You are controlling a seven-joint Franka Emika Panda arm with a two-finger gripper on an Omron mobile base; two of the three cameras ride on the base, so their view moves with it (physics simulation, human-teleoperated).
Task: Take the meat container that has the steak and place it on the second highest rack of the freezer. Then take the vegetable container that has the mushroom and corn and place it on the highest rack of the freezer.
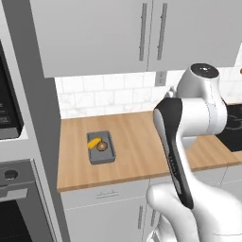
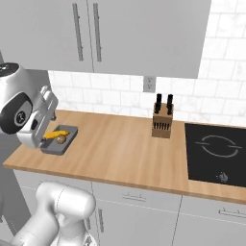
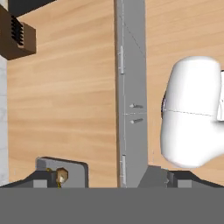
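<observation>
- Gripper [image 3: 111,181]: two dark finger tips spread wide, holding nothing, above the wooden counter [image 1: 137,142].
- Grey rectangular vegetable container [image 1: 100,148], with yellow corn [image 1: 94,142] and brown mushroom [image 1: 102,146]: near the counter's left end.
- Wooden knife block [image 2: 162,122]: at the counter's back edge.

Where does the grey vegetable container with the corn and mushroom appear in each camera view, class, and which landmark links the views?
Left base view: vegetable container lies left of centre on the wooden counter.
Right base view: at the counter's left end.
Hand view: bottom left corner.
Shared landmark: the knife block shows in the right base and hand views.
</observation>
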